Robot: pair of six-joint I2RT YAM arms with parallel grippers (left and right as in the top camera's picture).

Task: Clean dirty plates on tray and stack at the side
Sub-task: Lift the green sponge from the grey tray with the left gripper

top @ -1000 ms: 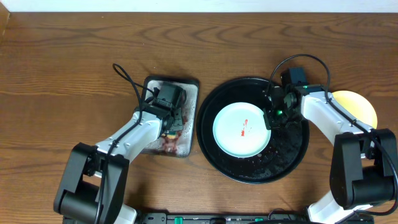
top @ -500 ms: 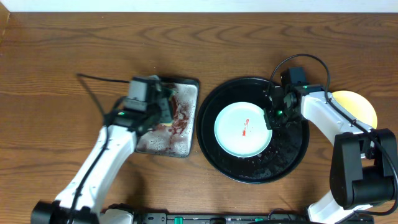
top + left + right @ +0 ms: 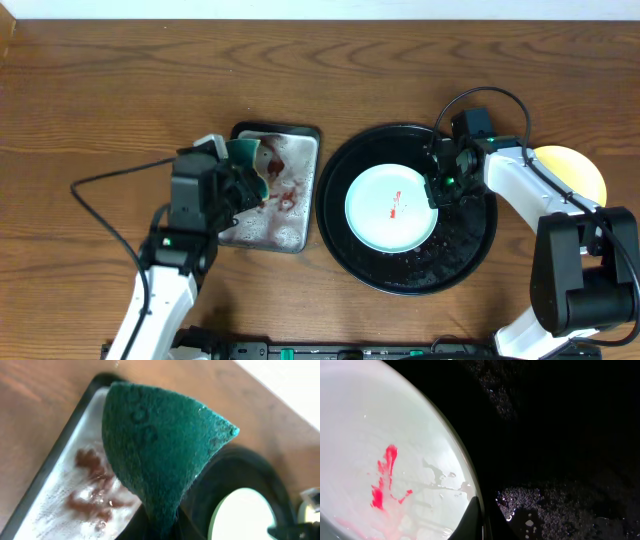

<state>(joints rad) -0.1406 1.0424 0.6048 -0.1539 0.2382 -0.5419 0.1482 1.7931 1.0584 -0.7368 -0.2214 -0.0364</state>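
Note:
A pale mint plate [image 3: 390, 208] with a red sauce smear [image 3: 384, 480] lies in the round black tray [image 3: 470, 255]. My right gripper [image 3: 438, 188] is shut on the plate's right rim, and its dark fingertips [image 3: 475, 520] pinch the edge. My left gripper [image 3: 238, 178] hangs over the left side of the grey metal tray [image 3: 290, 225], shut on a green sponge [image 3: 160, 445] that fills the left wrist view. A yellow plate [image 3: 580, 170] sits on the table to the right, partly hidden by my right arm.
The grey metal tray [image 3: 65, 490] is wet and holds reddish-brown smears. Water droplets speckle the black tray's floor [image 3: 560, 505]. A black cable [image 3: 110, 180] loops left from my left arm. Bare wooden table [image 3: 100, 90] stretches behind and to the left.
My left arm has pulled back to the left and lifted, bringing the green sponge up off the grey tray. The right gripper and the mint plate have not moved.

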